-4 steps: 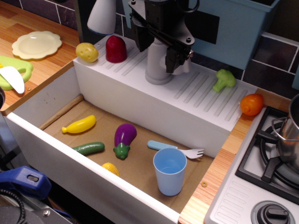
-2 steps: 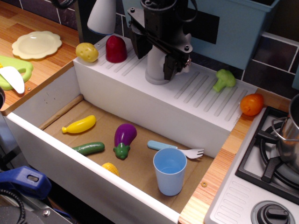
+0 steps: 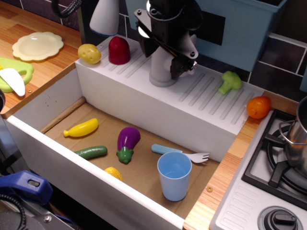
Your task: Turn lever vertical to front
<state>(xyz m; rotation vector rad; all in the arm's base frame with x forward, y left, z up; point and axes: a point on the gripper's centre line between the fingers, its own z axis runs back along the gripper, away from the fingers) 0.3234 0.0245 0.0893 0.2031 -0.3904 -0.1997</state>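
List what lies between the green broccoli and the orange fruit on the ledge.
Nothing: in the one view, only bare ribbed white ledge separates the broccoli from the orange fruit.

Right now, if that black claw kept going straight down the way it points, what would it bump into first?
Probably the ribbed white ledge beside the grey faucet base. The gripper points down there; depth is unclear, and the lever is hidden.

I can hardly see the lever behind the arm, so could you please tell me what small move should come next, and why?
Probably a slight push toward the front. The gripper sits low against the right side of the faucet column, right where the lever would be, but the fingers hide it, so its angle cannot be confirmed.
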